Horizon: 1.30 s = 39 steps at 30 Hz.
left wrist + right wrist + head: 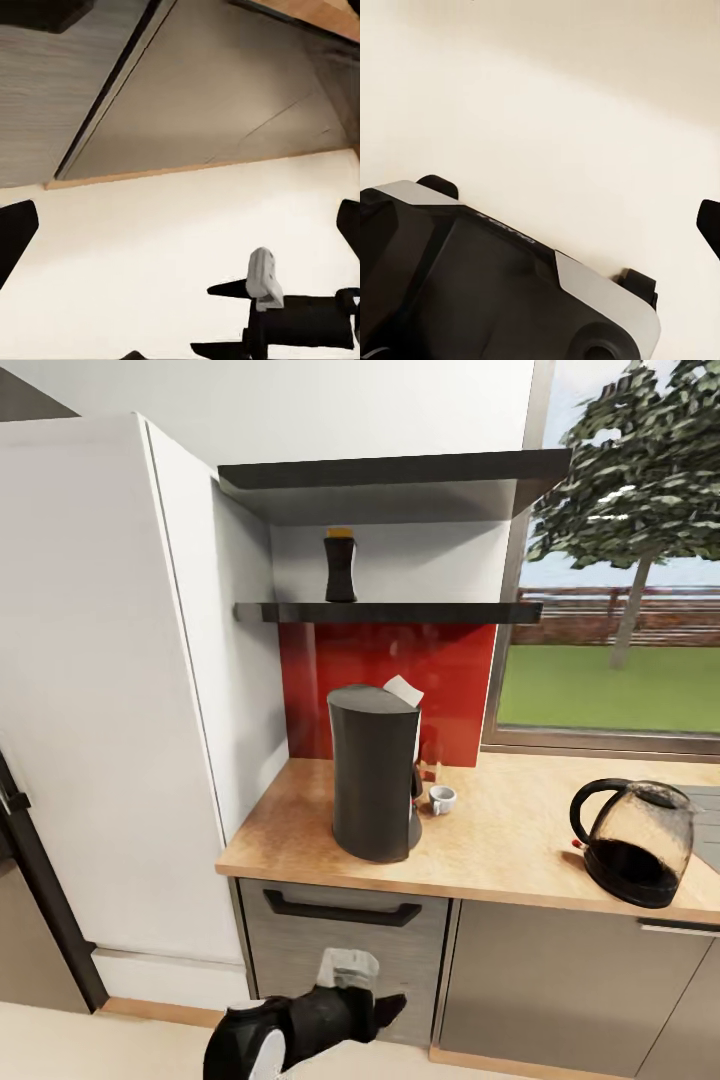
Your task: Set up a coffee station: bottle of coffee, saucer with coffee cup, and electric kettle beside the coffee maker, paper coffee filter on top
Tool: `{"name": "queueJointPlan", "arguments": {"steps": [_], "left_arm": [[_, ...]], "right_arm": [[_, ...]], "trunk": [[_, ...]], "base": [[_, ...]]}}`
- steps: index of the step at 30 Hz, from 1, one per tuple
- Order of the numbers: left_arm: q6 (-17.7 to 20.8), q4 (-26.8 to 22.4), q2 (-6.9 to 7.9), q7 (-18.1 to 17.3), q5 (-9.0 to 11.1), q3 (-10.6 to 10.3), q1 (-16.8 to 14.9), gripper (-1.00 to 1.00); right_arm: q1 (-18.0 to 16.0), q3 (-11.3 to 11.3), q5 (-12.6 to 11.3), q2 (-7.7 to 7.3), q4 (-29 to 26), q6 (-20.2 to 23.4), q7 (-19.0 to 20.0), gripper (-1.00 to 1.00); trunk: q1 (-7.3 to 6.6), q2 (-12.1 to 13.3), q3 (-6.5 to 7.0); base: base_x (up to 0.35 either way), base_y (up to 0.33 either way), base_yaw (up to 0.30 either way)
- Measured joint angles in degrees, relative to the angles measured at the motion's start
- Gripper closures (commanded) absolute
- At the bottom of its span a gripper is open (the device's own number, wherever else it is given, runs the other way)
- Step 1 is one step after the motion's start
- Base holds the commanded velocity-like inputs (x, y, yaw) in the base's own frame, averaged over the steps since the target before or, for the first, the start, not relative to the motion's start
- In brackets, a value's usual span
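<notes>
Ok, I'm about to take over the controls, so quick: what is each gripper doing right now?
Left gripper: open, holding nothing.
Right gripper: looks open, holding nothing.

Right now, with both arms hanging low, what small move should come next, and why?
Probably raise the left pincer toward the bottle of coffee, which stands on the kitchen shelf above the coffee maker; the paper coffee filter already seems to sit on top.
</notes>
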Motion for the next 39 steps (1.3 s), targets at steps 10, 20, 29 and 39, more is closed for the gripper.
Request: {"name": "queueJointPlan", "arguments": {"steps": [10,20,29,39], "left_arm": [[7.4,-1.3,0.00,-6.4,15.1,-0.7,-23.0,-1.00],[7.9,0.9,0.00,-6.9,21.9,-0.7,-48.3,-1.00],[7.8,15.1,0.00,-6.6,24.2,-0.3,-73.1,-1.00],[7.6,28.1,-0.02,14.9,23.5,5.0,-93.8,-1.00]], "right_arm": [[0.0,0.0,0.0,0.00,0.0,-0.1,-0.1,-1.00],[0.0,0.0,0.0,0.00,0.0,-0.1,-0.1,-1.00],[0.0,0.0,0.0,0.00,0.0,-0.1,-0.2,-1.00],[0.0,0.0,0.0,0.00,0.5,-0.1,-0.2,-1.00]], "trunk": [[0.00,0.0,0.01],[0.00,0.0,0.01],[0.00,0.0,0.01],[0.00,0.0,0.00]], "base": [[0.000,0.000,0.000],[0.000,0.000,0.000],[0.000,0.000,0.000],[0.000,0.000,0.000]]}}
